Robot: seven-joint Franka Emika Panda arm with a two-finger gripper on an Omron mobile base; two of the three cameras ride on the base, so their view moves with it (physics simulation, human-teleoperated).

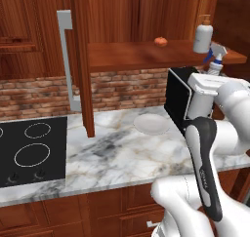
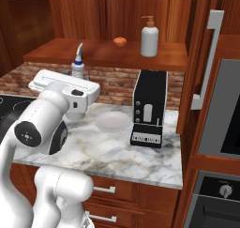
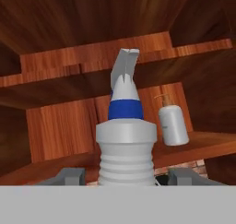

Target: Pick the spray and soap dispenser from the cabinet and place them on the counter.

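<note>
Spray: upright between the two fingertips in the hand view, ribbed neck, blue collar and grey-white nozzle on top; in the right base view it rises behind the white wrist, in front of the shelf edge.
Gripper: fingers either side of the spray's neck, pinching it.
Soap dispenser: upright on the shelf, right of the spray, apart from it.
Cabinet: doors open, silver bar handle on the left door.
Shelf: wooden; carries the soap dispenser and a small orange thing.
Table: marble, below the shelf; holds a white plate, a black appliance and a cooktop.
</note>
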